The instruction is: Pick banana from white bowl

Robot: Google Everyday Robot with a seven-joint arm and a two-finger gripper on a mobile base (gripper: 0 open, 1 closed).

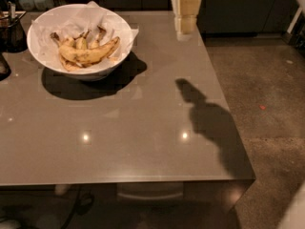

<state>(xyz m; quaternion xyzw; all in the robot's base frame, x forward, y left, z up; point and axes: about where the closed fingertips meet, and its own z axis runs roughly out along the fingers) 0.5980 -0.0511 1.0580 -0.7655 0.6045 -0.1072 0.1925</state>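
Note:
The white bowl [47, 56] stands at the far left of the grey table, lined with crumpled white paper. Several bananas lie in it. The longest, a curved yellow speckled banana [90, 53], lies across the front of the pile. My gripper [186, 24] hangs at the top of the view, above the table's far right part, well to the right of the bowl. It casts a dark shadow on the table's right side. It holds nothing that I can see.
A dark wire-mesh holder [12, 30] with utensils stands at the far left edge. The table [143, 128] ends at the right, with concrete floor [267, 94] beyond. Dark cabinets run along the back.

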